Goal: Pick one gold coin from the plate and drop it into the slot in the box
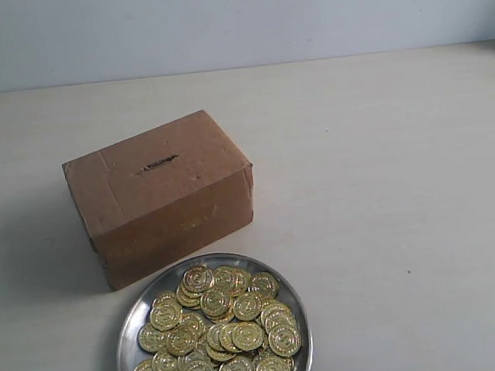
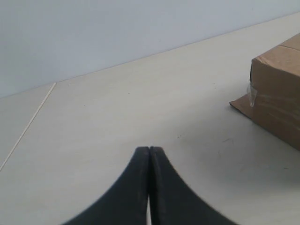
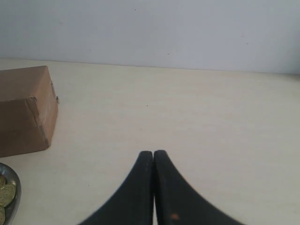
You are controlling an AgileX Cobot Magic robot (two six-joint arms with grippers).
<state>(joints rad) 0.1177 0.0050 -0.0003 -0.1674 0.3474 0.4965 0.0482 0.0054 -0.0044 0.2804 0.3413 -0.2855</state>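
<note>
The brown cardboard box [image 1: 159, 196] stands left of centre on the table, with the box slot [image 1: 158, 164] as a thin dark slit in its top face. Just in front of it lies the silver plate [image 1: 131, 323], heaped with several gold coins [image 1: 219, 330]. Neither arm shows in the exterior view. My left gripper [image 2: 149, 149] is shut and empty over bare table, the box [image 2: 277, 101] off to one side. My right gripper [image 3: 153, 153] is also shut and empty, with the box [image 3: 26, 110] and the plate [image 3: 14, 194] rim at the frame's edge.
A pale tabletop [image 1: 383, 184] stretches wide to the right of the box and plate. A light wall [image 1: 236, 21] closes the far edge. A thin seam line [image 2: 28, 124] crosses the table in the left wrist view.
</note>
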